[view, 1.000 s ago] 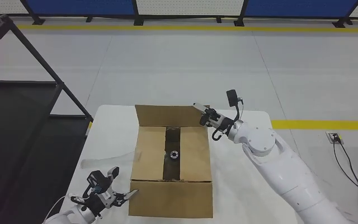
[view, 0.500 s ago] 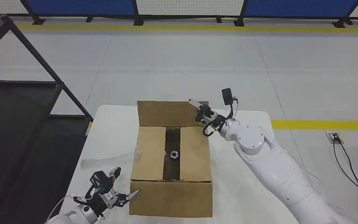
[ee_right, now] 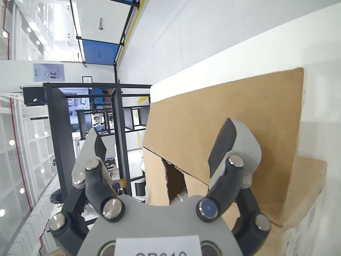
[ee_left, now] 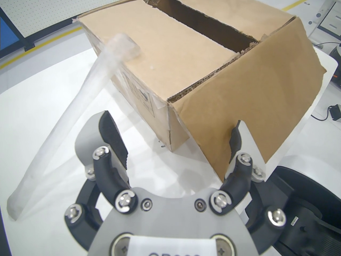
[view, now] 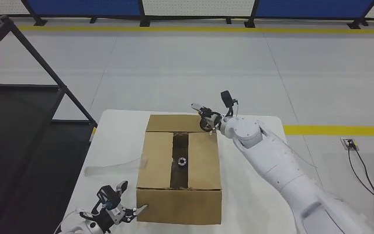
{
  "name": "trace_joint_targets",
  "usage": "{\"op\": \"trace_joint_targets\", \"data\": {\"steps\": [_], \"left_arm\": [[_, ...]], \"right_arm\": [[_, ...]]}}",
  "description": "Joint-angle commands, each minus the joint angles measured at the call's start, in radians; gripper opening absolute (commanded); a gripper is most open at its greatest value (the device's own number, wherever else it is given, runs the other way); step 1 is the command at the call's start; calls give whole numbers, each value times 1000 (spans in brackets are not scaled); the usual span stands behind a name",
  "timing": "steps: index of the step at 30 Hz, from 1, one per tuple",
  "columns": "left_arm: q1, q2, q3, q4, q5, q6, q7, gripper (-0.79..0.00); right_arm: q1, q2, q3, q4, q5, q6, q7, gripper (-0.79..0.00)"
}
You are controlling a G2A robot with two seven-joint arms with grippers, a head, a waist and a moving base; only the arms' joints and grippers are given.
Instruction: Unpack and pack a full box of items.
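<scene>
White counter: cardboard box, flaps ajar, small round part inside, clear plastic strip leaning on its side, left hand and right hand both spread, empty.

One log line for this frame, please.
brown cardboard box: top flaps ajar | right gripper: open, at upright far end flap | left gripper: open, beside near end flap

pale grey floor, yellow line, blue panels, black frame
</scene>
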Motion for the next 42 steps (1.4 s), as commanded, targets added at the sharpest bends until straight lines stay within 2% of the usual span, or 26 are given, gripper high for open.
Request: {"op": "trace_joint_targets", "data": {"steps": [1, 6, 14, 17, 23, 27, 32, 38, 42], "left_arm": [[4, 1, 4, -3, 10, -3, 1, 0], [5, 3, 25, -14, 51, -2, -2, 0], [-3, 4, 56, -16, 84, 8, 0, 0], [-5, 4, 62, -16, 89, 11, 1, 0], [2, 7, 36, -20, 55, 19, 32, 0], [22, 13, -22, -25, -13, -9, 65, 0], [36, 15, -91, -13, -106, 26, 71, 0], [31, 13, -117, 2, -193, 56, 31, 0], [12, 9, -100, 12, -190, 146, -31, 0]], "right_arm": [[15, -21, -14, 46, -7, 11, 22, 0], [40, -61, -23, 129, -14, -11, 35, 0], [65, -98, -17, 220, -34, -17, 51, 0], [66, -106, 1, 239, -20, -61, 29, 0], [61, -106, 51, 247, 18, -216, 23, 0], [48, -97, 82, 224, 41, -320, 106, 0], [25, -82, 100, 168, 44, -399, 331, 0], [11, -67, 82, 96, -31, -390, 580, 0], [15, -65, 83, 95, -43, -381, 580, 0]]}}
